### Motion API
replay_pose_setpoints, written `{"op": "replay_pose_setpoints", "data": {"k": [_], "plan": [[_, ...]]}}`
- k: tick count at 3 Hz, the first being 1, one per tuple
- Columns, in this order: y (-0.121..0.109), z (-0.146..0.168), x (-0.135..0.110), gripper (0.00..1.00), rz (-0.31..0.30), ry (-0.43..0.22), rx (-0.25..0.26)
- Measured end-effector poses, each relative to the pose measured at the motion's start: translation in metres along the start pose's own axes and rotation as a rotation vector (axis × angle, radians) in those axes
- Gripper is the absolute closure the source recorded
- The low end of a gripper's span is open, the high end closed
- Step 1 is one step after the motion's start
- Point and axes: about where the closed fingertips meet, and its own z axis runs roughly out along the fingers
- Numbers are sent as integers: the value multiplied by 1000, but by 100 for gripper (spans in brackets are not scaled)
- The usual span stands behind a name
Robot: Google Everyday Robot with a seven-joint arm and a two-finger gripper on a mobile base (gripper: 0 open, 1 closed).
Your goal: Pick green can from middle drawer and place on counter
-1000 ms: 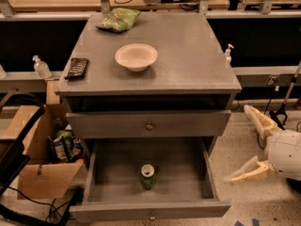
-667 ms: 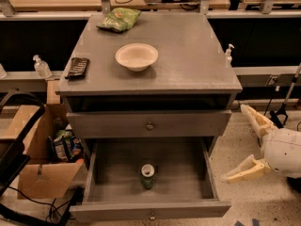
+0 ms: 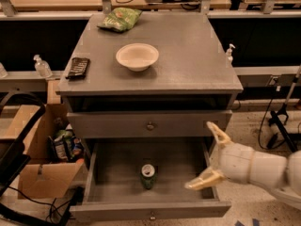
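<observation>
Camera view: drawer (image 3: 117,173) pulled open at cabinet bottom. Can (image 3: 148,175) upright on drawer floor, near front middle, silver lid up. Gripper (image 3: 209,157) at drawer's right wall, right of can, not touching it; fingers spread wide, holding nothing. Counter (image 3: 188,55) above carries white bowl (image 3: 137,56), snack bag (image 3: 120,19) at back, dark bar (image 3: 77,67) at left edge. Cardboard box (image 3: 42,173) beside cabinet, left.

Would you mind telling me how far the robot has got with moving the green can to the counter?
Done: the middle drawer is pulled open. In hand: the gripper, open and empty, sits at the drawer's right side, apart from the green can standing upright on its floor. Left: grasping the can and setting it on the counter.
</observation>
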Motion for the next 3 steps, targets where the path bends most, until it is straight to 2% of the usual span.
{"op": "replay_pose_setpoints", "data": {"k": [1,2,3], "plan": [[6,60,40,0,-19,-45,25],[18,114,81,0,20,-108,8],[18,114,81,0,20,-108,8]]}}
